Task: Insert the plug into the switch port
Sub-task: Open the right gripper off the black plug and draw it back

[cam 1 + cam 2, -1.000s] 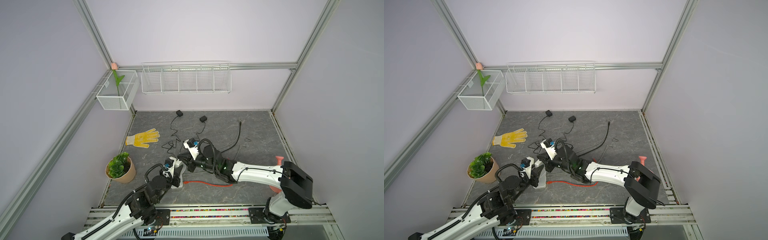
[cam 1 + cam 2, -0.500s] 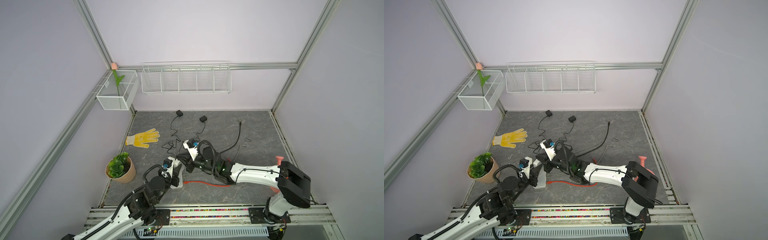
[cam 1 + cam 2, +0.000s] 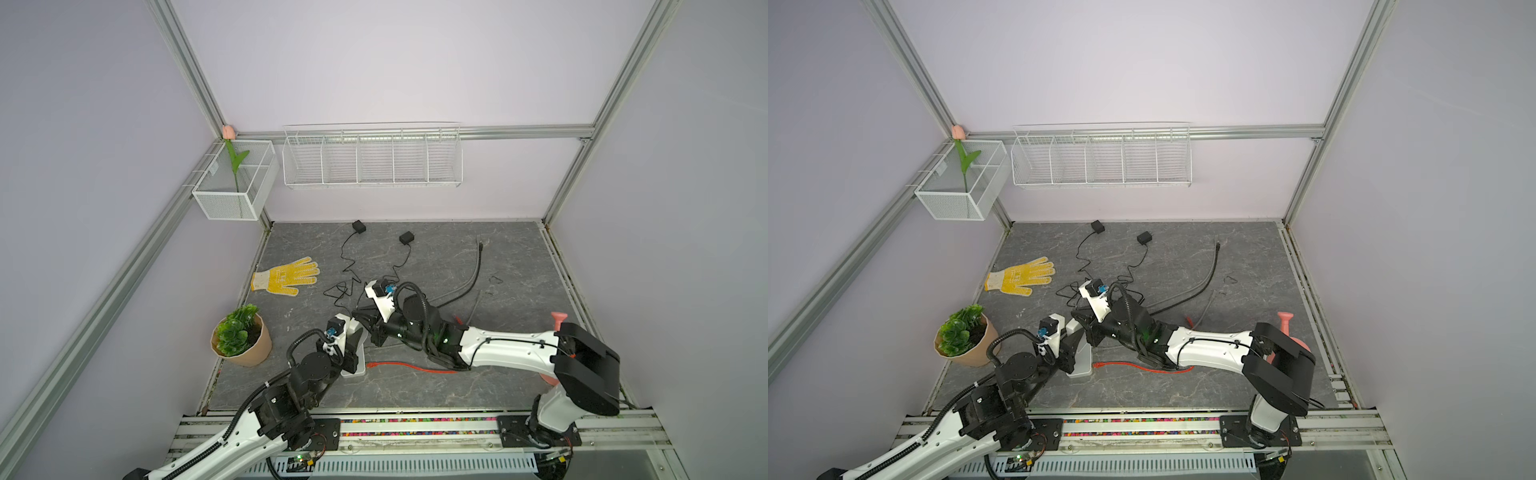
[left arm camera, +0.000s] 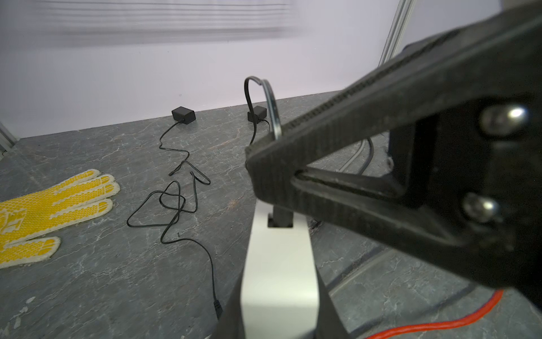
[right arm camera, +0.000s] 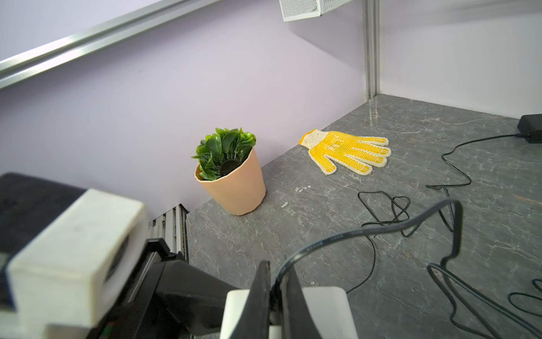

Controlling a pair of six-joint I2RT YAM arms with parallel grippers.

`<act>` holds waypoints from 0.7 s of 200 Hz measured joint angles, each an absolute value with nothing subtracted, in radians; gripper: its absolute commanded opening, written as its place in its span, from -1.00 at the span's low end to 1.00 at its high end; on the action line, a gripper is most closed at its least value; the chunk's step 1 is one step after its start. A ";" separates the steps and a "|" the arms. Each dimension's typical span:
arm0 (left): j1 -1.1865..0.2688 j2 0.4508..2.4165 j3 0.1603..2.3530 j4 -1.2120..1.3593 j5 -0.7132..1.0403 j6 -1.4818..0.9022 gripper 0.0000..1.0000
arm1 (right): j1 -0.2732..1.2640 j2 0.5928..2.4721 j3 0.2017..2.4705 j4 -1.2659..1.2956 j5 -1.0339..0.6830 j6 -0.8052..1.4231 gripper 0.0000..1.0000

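Observation:
The white switch (image 3: 358,368) stands on the grey floor in both top views, with my left gripper (image 3: 353,351) shut on its sides. In the left wrist view its fingers (image 4: 231,317) flank the switch (image 4: 278,264). A black plug (image 4: 280,217) sits at the port on the switch's far end. My right gripper (image 3: 365,322) comes in from the right and is shut on the plug (image 5: 275,296). The plug's black cable (image 5: 366,229) arcs up from between the narrow jaws. How deep the plug sits in the port is hidden.
A potted plant (image 3: 241,336) stands at the left wall. A yellow glove (image 3: 286,277) lies behind it. A red cable (image 3: 407,368) runs under the right arm. Thin black wires lead to two adapters (image 3: 358,226) near the back wall. A grey cable (image 3: 473,278) lies to the right.
Both grippers have shifted slightly to the left together with the switch and the plug. Both grips look the same as before.

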State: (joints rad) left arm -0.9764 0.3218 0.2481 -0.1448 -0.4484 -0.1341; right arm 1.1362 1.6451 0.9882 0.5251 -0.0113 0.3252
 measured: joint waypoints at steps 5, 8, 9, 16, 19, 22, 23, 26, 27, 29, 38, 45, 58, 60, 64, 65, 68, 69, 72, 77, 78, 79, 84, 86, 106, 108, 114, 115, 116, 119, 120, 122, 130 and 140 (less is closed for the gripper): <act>-0.976 0.322 0.250 -0.152 -0.449 -0.133 -1.00 | 1.140 1.644 0.991 0.511 -0.007 0.313 -0.41; -0.976 0.323 0.250 -0.153 -0.448 -0.133 -1.00 | 1.142 1.642 0.995 0.498 -0.007 0.315 -0.38; -0.976 0.323 0.250 -0.154 -0.448 -0.133 -1.00 | 1.142 1.641 0.997 0.493 -0.006 0.316 -0.33; -0.976 0.329 0.250 -0.157 -0.447 -0.131 -1.00 | 1.148 1.633 1.005 0.457 -0.003 0.306 -0.25; -0.976 0.332 0.250 -0.157 -0.445 -0.130 -1.00 | 1.150 1.631 1.008 0.442 -0.007 0.292 -0.21; -0.978 0.335 0.250 -0.157 -0.445 -0.130 -1.00 | 1.152 1.625 1.011 0.428 -0.004 0.293 -0.17; -0.978 0.336 0.250 -0.157 -0.444 -0.130 -1.00 | 1.153 1.623 1.012 0.422 -0.002 0.293 -0.16; -0.979 0.339 0.250 -0.157 -0.440 -0.131 -1.00 | 1.155 1.617 1.016 0.398 -0.007 0.277 -0.10; -0.979 0.339 0.250 -0.157 -0.440 -0.131 -1.00 | 1.155 1.617 1.016 0.398 -0.007 0.277 -0.10; -0.981 0.341 0.250 -0.156 -0.440 -0.131 -1.00 | 1.157 1.611 1.018 0.385 -0.004 0.278 -0.07; -0.983 0.346 0.250 -0.156 -0.437 -0.134 -1.00 | 1.160 1.590 1.020 0.335 -0.007 0.263 0.03; -0.983 0.348 0.250 -0.158 -0.439 -0.138 -1.00 | 1.161 1.570 1.020 0.292 -0.010 0.248 0.07; -0.978 0.344 0.255 -0.147 -0.450 -0.147 -1.00 | 1.160 1.520 1.017 0.173 -0.020 0.221 0.13; -0.977 0.343 0.257 -0.145 -0.451 -0.148 -1.00 | 1.160 1.515 1.017 0.160 -0.022 0.219 0.14; -0.973 0.342 0.261 -0.137 -0.452 -0.150 -1.00 | 1.158 1.499 1.015 0.125 -0.026 0.216 0.15; -0.972 0.342 0.263 -0.136 -0.452 -0.151 -1.00 | 1.158 1.497 1.014 0.118 -0.027 0.215 0.15; -0.969 0.340 0.270 -0.130 -0.453 -0.154 -1.00 | 1.158 1.484 1.010 0.083 -0.030 0.207 0.18; -0.968 0.340 0.272 -0.128 -0.453 -0.155 -1.00 | 1.158 1.481 1.009 0.075 -0.031 0.207 0.18; -0.964 0.340 0.278 -0.123 -0.452 -0.158 -1.00 | 1.158 1.473 1.006 0.056 -0.032 0.204 0.19; -0.955 0.339 0.292 -0.113 -0.450 -0.162 -1.00 | 1.156 1.454 0.998 0.010 -0.039 0.197 0.20; -0.954 0.339 0.293 -0.112 -0.450 -0.163 -1.00 | 1.156 1.449 0.995 -0.001 -0.040 0.195 0.21; -0.953 0.339 0.295 -0.111 -0.449 -0.165 -1.00 | 1.156 1.444 0.992 -0.013 -0.044 0.192 0.21; -0.943 0.338 0.308 -0.102 -0.447 -0.169 -1.00 | 1.154 1.428 0.985 -0.042 -0.047 0.186 0.21; -0.940 0.338 0.311 -0.100 -0.445 -0.171 -1.00 | 1.153 1.423 0.981 -0.053 -0.050 0.186 0.22; -0.891 0.340 0.340 -0.073 -0.413 -0.192 -1.00 | 1.126 1.333 0.939 -0.177 -0.072 0.163 0.22; -0.888 0.340 0.341 -0.073 -0.410 -0.194 -1.00 | 1.124 1.327 0.936 -0.184 -0.074 0.160 0.22; -0.875 0.342 0.342 -0.069 -0.397 -0.201 -1.00 | 1.108 1.295 0.928 -0.223 -0.077 0.151 0.21; -0.872 0.342 0.342 -0.069 -0.393 -0.203 -1.00 | 1.105 1.288 0.928 -0.226 -0.077 0.150 0.20; -0.872 0.342 0.342 -0.069 -0.393 -0.203 -1.00 | 1.105 1.288 0.928 -0.226 -0.077 0.150 0.20; -0.868 0.344 0.342 -0.068 -0.390 -0.205 -1.00 | 1.095 1.274 0.926 -0.241 -0.076 0.144 0.20; -0.867 0.344 0.342 -0.068 -0.385 -0.207 -1.00 | 1.093 1.268 0.926 -0.246 -0.077 0.142 0.19; -0.865 0.345 0.342 -0.068 -0.384 -0.207 -1.00 | 1.088 1.262 0.925 -0.252 -0.077 0.140 0.19; -0.860 0.353 0.342 -0.069 -0.366 -0.212 -1.00 | 1.061 1.230 0.925 -0.277 -0.076 0.127 0.16; -0.858 0.364 0.342 -0.069 -0.346 -0.218 -1.00 | 1.020 1.198 0.926 -0.293 -0.081 0.103 0.13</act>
State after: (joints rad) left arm -0.8581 0.3641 0.3424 -0.0692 -0.3462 -0.2184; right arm 1.0199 1.1984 0.9257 -0.2932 -0.0807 0.1032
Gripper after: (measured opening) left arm 0.214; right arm 0.581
